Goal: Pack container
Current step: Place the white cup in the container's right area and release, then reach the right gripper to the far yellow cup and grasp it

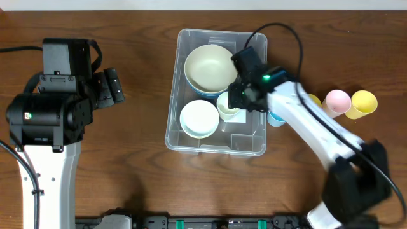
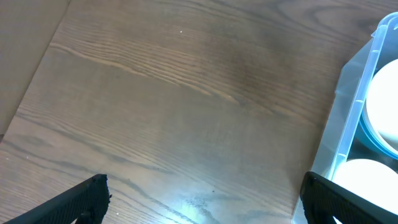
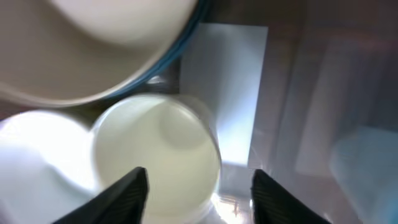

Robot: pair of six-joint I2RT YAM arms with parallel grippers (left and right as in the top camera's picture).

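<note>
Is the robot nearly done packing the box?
Partly. A big bowl, a white bowl and a cream cup sit in the box. The right claw hangs open over that cup. A pink cup, a yellow cup and a half-hidden blue cup wait outside.

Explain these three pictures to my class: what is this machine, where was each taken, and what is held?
The machine is a left arm and a right arm at a table, packing a clear bin. The bin holds a big bowl, a small bowl and a cream cup. A pink cup and a yellow cup sit on the table. The wide picture looks down from above; the others come from wrist cameras. The right claw hangs open at the cream cup; the left claw is open over bare wood. Nothing is held.
</note>
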